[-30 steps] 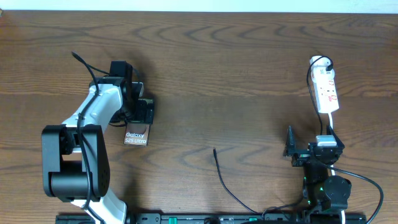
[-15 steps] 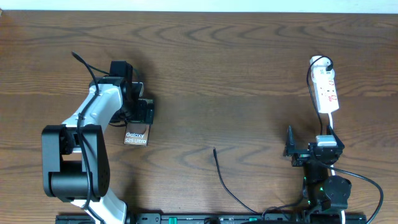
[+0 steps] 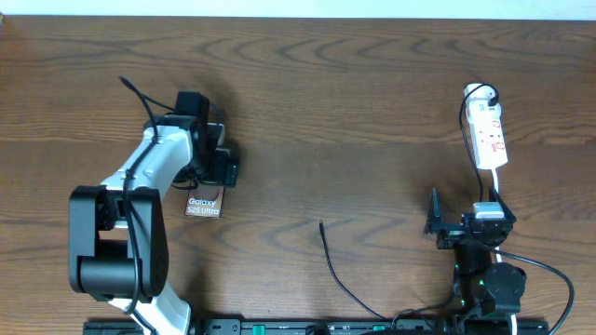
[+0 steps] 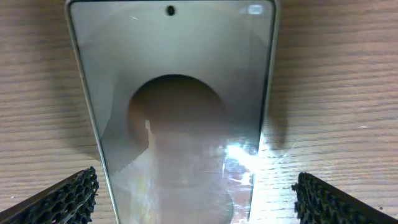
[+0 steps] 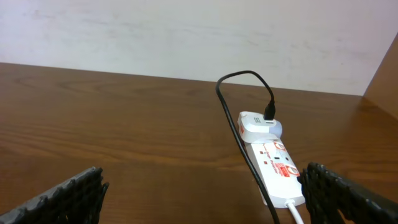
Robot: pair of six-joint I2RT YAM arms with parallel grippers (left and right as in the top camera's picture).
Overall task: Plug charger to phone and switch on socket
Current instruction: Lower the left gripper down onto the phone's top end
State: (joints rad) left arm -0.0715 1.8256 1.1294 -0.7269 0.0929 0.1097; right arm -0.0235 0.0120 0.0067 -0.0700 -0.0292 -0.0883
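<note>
The phone (image 4: 174,112) lies flat on the table, its glossy screen filling the left wrist view. My left gripper (image 4: 196,202) hovers over it, open, one finger on each side of the phone's long edges and clear of them. From overhead only the phone's lettered end (image 3: 203,206) shows below the left gripper (image 3: 212,160). The charger cable runs up from the front edge and ends in a loose tip (image 3: 322,225) on bare wood. The white socket (image 3: 488,130) lies far right, with a black lead plugged in at its far end (image 5: 268,112). My right gripper (image 5: 202,199) is open just short of the socket (image 5: 277,162).
A white cord (image 5: 295,211) leaves the socket's near end beside my right finger. The black lead (image 5: 233,118) loops along the socket's left side. A pale wall (image 5: 186,37) bounds the table's far edge.
My left arm has shifted slightly right over the phone. The right arm, charger tip and socket have not moved.
</note>
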